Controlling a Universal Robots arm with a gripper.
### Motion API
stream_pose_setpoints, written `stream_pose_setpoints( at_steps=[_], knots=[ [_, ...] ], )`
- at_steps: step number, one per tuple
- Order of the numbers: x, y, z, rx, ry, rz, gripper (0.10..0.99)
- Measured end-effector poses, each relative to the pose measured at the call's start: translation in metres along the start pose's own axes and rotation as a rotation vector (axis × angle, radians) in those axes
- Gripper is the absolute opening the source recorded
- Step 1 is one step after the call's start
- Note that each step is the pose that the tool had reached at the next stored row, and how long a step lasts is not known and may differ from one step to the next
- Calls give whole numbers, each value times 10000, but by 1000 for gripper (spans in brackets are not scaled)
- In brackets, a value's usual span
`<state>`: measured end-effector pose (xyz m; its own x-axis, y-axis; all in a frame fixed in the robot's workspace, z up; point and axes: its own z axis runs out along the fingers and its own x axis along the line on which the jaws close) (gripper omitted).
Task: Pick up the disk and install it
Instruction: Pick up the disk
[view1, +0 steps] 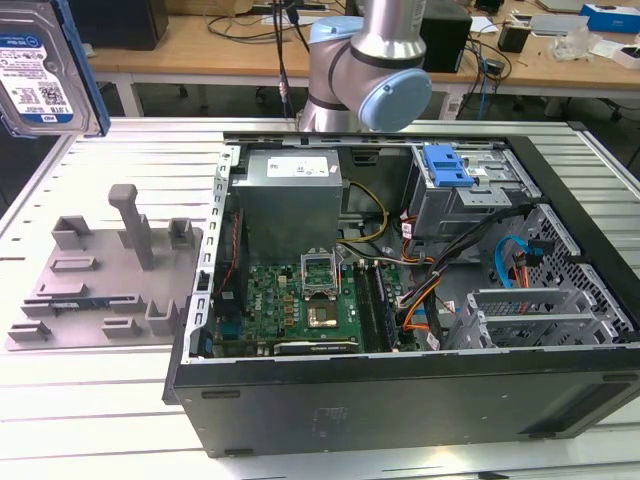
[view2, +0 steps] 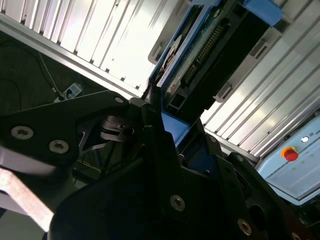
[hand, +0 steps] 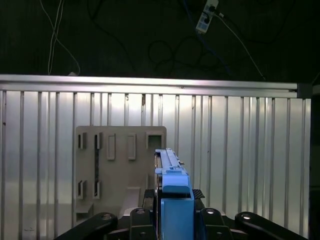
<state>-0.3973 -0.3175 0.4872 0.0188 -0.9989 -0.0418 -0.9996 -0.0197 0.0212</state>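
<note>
The disk (view1: 45, 65), a silver hard drive with a white-and-blue label in a blue carrier frame, hangs high above the table at the exterior view's far left. In the first wrist view the disk (hand: 172, 172) stands edge-on between the black fingers (hand: 146, 216) of my gripper (hand: 176, 212), which is shut on its blue frame. The second wrist view shows the disk (view2: 200, 55) from its connector side, sticking out of the gripper (view2: 172, 132).
An open computer case (view1: 400, 400) lies on the slatted metal table (view1: 120, 150), with a drive cage and blue latch (view1: 448, 165) at its far right corner. A grey fixture plate (view1: 100, 285) lies left of the case, below the disk. The arm's base (view1: 365, 60) stands behind the case.
</note>
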Motion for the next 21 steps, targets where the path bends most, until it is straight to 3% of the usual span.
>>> stream_pose_setpoints(
  at_steps=[8, 15, 21],
  knots=[
    [78, -96, -5, -163, -5, 88, 369],
    [143, -217, -10, -212, -7, 131, 369],
    [174, -396, -20, -236, -8, 143, 369]
  ],
)
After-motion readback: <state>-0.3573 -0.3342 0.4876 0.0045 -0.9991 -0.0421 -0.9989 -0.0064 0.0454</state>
